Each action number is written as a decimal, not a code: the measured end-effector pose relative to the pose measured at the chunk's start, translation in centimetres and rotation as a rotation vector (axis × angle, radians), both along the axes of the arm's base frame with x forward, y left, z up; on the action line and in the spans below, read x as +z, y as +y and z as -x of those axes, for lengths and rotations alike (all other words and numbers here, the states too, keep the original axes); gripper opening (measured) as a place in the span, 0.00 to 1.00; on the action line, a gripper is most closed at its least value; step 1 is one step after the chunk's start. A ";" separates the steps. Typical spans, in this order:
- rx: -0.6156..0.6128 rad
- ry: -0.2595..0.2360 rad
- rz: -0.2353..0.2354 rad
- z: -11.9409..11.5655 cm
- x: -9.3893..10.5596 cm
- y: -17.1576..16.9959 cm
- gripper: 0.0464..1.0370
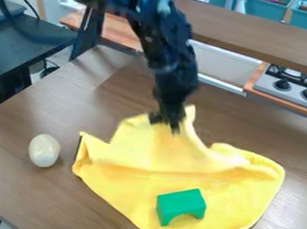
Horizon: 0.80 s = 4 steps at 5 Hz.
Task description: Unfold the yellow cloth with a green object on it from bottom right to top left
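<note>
Tool [167, 120] at cloth's far edge, beyond green block [179, 202]; can't tell if clamped or apart. Yellow cloth [126, 185] beneath block, rumpled beyond it. Pale egg [44, 151] left of block, on surface [23, 192]. Likely mid-unfold; next: secure cloth, draw toward top left, lay flat.

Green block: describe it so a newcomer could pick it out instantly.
On the brown table lies a yellow cloth. Toward its near end sits the green block, notched with an arch. Unlike the pale egg beside the cloth, it has flat faces.
</note>
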<state>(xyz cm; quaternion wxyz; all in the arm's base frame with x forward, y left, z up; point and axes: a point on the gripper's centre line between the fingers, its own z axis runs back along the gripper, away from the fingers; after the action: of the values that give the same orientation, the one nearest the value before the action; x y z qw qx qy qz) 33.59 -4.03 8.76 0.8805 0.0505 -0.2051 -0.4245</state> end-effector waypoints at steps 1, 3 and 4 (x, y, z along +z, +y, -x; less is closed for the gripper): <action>0.037 -0.003 0.030 -1.5 0.8 1.4 0.01; 0.063 0.023 0.038 -4.9 0.3 3.6 0.01; 0.050 0.056 0.017 -6.1 -1.1 4.5 0.01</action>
<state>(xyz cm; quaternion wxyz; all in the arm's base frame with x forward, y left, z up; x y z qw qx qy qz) 39.70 0.47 7.64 0.8965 0.0361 -0.1827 -0.4020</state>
